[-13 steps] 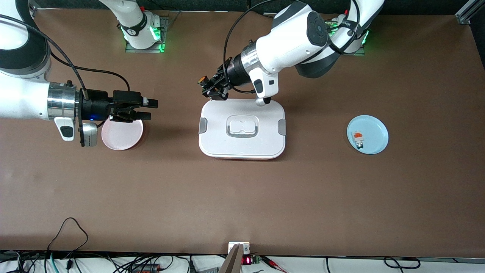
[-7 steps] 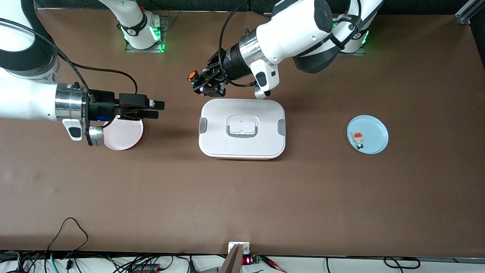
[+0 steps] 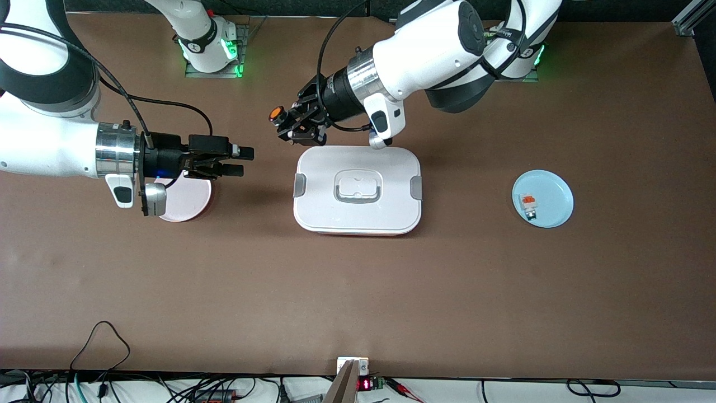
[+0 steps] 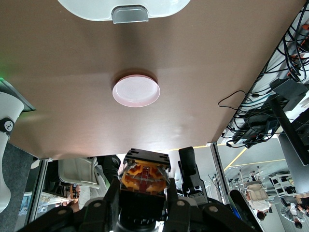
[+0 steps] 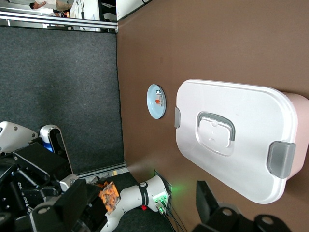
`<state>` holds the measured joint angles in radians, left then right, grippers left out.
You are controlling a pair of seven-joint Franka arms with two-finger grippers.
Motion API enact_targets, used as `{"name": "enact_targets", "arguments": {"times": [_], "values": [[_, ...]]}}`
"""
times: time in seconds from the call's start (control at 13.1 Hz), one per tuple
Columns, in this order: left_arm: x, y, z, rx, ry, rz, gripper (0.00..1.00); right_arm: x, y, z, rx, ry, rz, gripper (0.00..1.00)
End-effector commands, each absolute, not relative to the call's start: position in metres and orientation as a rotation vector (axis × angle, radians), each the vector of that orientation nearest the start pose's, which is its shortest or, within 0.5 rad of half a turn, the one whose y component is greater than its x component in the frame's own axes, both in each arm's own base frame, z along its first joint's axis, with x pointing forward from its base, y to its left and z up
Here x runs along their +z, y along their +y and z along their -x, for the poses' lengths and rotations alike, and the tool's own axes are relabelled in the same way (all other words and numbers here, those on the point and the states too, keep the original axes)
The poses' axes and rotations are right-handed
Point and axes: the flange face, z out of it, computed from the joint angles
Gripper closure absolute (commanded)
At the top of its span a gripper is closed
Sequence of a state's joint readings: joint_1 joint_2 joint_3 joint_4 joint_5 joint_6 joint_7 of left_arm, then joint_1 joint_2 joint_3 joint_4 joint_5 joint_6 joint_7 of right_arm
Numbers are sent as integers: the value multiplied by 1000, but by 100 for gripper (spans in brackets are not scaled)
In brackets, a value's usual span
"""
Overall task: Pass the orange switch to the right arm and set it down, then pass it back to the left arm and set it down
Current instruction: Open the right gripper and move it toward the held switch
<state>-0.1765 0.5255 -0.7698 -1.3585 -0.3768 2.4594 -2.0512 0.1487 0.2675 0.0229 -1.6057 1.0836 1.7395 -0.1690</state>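
The orange switch (image 3: 275, 114) is in my left gripper (image 3: 287, 121), which is shut on it in the air, just off the corner of the box (image 3: 358, 190) toward the right arm's end. In the left wrist view the switch (image 4: 145, 176) sits between the shut fingers. My right gripper (image 3: 244, 160) is open and empty, high over the brown top beside the pink plate (image 3: 193, 197), and points toward the box. In the right wrist view the switch (image 5: 109, 195) shows farther off, between the open fingers of the right gripper (image 5: 140, 212), with the box (image 5: 231, 135) alongside.
A blue plate (image 3: 559, 190) toward the left arm's end holds a small white block with an orange patch (image 3: 528, 202). The pink plate also shows in the left wrist view (image 4: 136, 90). Cables lie along the table edge nearest the front camera.
My left gripper has carried the switch off the box's edge toward the right arm's end. My right gripper has moved toward the box and the left gripper.
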Motion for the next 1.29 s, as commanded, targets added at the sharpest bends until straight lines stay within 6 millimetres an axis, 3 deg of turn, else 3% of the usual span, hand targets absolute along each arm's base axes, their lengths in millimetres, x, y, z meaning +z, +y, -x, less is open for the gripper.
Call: {"name": "enact_targets", "arguments": {"times": [0.0, 0.15, 0.3, 0.61, 0.99, 1.22], "values": [[575, -506, -538, -749, 1601, -1622, 98, 511, 191, -615, 126, -66, 2056, 0], [574, -505, -539, -750, 1603, -1619, 98, 512, 187, -613, 86, -139, 2052, 0], [573, -504, -541, -746, 1607, -1618, 98, 523, 182, -612, -131, -454, 2017, 0], [573, -504, -541, -746, 1607, -1618, 98, 569, 176, -605, -588, -1022, 1846, 0], [570, -504, -542, -748, 1608, -1620, 98, 559, 169, -609, -842, -1341, 1633, 0], [570, -504, -542, -746, 1608, -1621, 98, 541, 172, -612, -935, -1303, 1535, 0]]}}
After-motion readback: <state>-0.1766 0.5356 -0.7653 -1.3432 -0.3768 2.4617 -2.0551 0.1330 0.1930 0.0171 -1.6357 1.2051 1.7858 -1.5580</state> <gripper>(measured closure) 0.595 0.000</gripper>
